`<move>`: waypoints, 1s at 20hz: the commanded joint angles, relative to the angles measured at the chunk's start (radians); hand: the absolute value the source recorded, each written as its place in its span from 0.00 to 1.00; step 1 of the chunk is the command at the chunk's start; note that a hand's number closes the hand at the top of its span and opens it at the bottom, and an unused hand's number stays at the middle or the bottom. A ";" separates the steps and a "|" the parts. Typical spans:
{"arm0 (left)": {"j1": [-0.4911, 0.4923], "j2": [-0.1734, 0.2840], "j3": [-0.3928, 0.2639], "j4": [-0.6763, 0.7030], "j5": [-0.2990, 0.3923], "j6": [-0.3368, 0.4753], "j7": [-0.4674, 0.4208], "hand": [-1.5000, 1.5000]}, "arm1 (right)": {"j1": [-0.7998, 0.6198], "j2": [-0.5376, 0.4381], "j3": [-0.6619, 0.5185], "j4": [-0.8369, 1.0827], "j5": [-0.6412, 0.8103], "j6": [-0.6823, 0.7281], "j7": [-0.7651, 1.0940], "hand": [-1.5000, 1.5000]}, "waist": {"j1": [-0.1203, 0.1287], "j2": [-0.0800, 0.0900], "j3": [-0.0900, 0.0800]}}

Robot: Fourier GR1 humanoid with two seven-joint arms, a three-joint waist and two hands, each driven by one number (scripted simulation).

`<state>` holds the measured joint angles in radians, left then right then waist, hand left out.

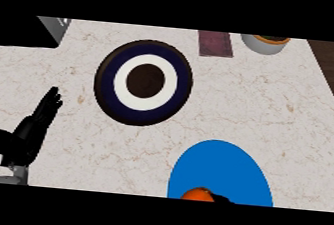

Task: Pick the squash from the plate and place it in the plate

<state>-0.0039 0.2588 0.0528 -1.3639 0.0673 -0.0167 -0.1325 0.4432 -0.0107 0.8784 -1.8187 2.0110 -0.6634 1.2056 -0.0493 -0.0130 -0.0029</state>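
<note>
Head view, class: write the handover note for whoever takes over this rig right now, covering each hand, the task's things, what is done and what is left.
Left hand: open, fingers straight, resting over the counter at the view's left.
Right hand: barely visible at the lower edge beside the squash; fingers cannot be told.
Squash: on the blue plate, at its near edge.
Dark ringed plate: holds nothing.
Done: no transfer yet.
Left: lift the squash, set it on the ringed plate.

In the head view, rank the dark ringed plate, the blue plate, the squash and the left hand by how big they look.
1. dark ringed plate and blue plate: alike; the blue one is cut off, so unranked
2. left hand
3. squash, only partly in view
</note>
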 commanded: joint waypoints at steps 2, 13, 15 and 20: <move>0.004 0.009 0.004 -0.028 0.005 -0.008 0.007 0.50 | -0.035 0.010 0.107 -0.115 0.208 0.124 0.265 1.00 | 0.014 0.003 0.001; -0.016 0.012 -0.014 -0.022 -0.002 -0.029 0.025 0.50 | -0.230 0.006 0.096 -0.121 0.086 0.213 0.223 1.00 | 0.064 0.021 0.003; -0.046 0.001 -0.020 -0.010 -0.018 -0.012 0.010 0.50 | -0.246 0.005 0.093 -0.148 0.047 0.221 0.192 1.00 | 0.059 0.025 0.002; -0.070 -0.012 -0.032 -0.012 -0.013 -0.015 0.038 0.50 | -0.305 0.005 0.049 -0.095 -0.044 0.193 0.160 1.00 | 0.077 0.036 0.004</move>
<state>-0.0544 0.2520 0.0272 -1.3804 0.0526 -0.0277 -0.1075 0.2605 -0.1197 0.9777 -1.8579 2.0734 -0.5220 1.2119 0.0163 0.0146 0.0000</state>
